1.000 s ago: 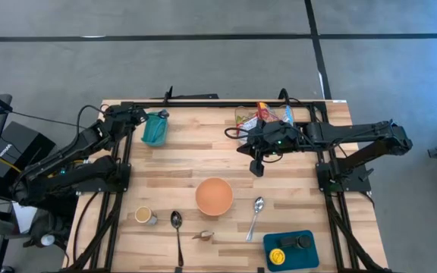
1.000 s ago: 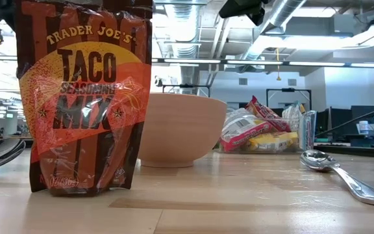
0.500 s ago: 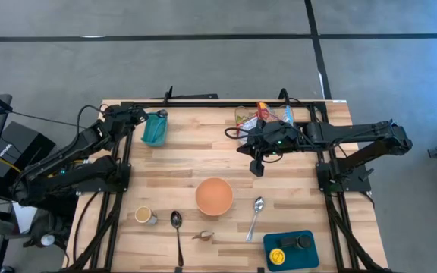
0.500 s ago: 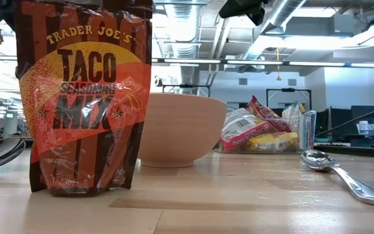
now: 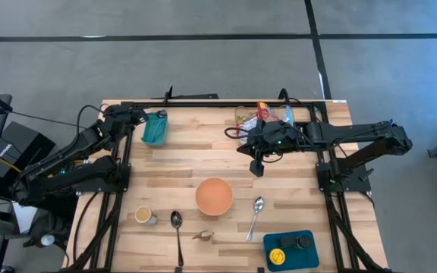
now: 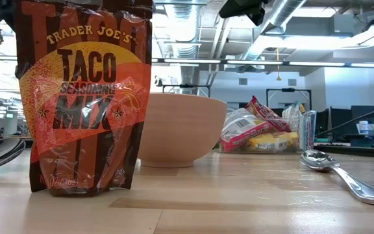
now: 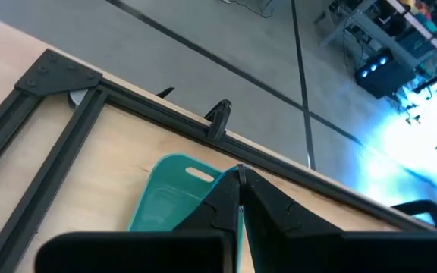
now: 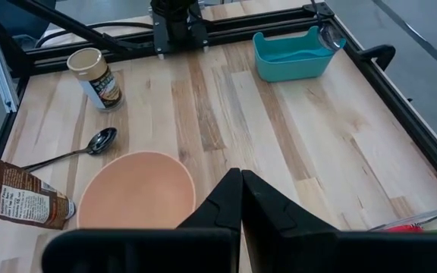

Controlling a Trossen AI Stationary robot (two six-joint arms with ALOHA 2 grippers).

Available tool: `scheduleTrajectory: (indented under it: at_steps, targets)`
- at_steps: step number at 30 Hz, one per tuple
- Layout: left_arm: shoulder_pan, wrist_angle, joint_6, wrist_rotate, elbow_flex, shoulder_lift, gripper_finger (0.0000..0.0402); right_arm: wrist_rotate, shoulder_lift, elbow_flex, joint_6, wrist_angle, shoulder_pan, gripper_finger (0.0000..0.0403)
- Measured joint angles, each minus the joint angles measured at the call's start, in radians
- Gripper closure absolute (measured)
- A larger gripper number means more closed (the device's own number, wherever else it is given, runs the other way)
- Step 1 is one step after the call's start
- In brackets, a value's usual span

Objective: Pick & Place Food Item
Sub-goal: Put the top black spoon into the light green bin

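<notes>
A pile of food packets (image 5: 264,115) lies at the table's far edge, right of centre, and shows in the low view (image 6: 265,127) behind the bowl. A brown-and-orange taco seasoning packet (image 6: 83,97) stands upright on its bottom edge near the front edge (image 5: 203,236). My right gripper (image 5: 256,168) hangs shut above the bare wood between the food packets and the peach bowl (image 5: 214,196), holding nothing (image 8: 241,178). My left gripper (image 7: 239,171) is shut at the far left, by the far end of a teal container (image 5: 155,127), with nothing between its fingers.
A small jar (image 5: 144,216) and two spoons (image 5: 177,221) (image 5: 256,214) lie near the front edge. A blue tray (image 5: 288,249) with small items sits at the front right. A black frame rail (image 5: 226,102) runs along the far edge.
</notes>
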Motion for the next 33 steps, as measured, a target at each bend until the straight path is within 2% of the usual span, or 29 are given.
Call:
scheduleTrajectory:
  at_steps: [4,33]
  targets:
    - [0.0,0.001,0.035,0.012,0.0,0.0,0.0399,0.0,0.0,0.0,0.0,0.0,0.0,0.0403]
    - [0.0,0.0,0.038,0.003,0.0,0.0,0.0395,0.0,0.0,0.0,0.001,0.0,0.0,0.0403]
